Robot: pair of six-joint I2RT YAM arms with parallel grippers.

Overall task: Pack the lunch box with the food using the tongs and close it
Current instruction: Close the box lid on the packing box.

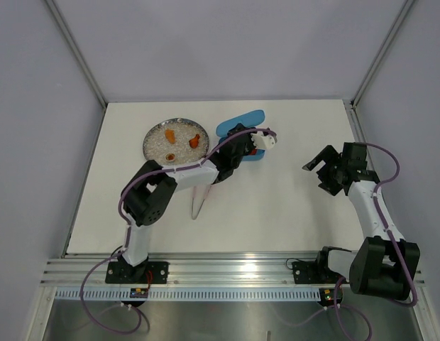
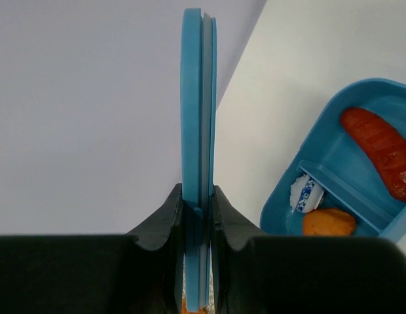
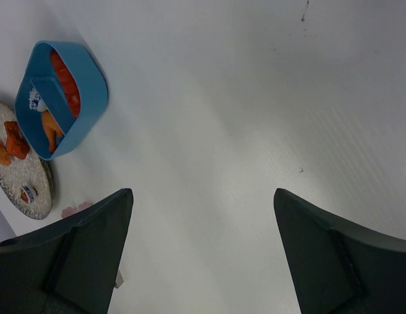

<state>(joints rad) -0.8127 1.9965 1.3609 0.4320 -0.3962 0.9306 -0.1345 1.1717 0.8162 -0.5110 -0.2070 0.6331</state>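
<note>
Nearest me, the tongs (image 1: pixel 199 201) lie flat on the table, close to its near edge. Nothing holds them. My right gripper (image 3: pixel 203 193) hangs over the right side of the table, fingers spread wide and empty. Farther out, toward the far edge, my left gripper (image 2: pixel 198 196) pinches the lid (image 2: pixel 198 111), which stands on its edge between both fingers. The lid looks light, stiff and smooth, so I think it could slip. The thin rim is the place to hold. The lunch box (image 2: pixel 279 203) sits open just beside it, with food (image 2: pixel 380 150) inside. The plate (image 1: pixel 155 145) next to it has bits on it.
</note>
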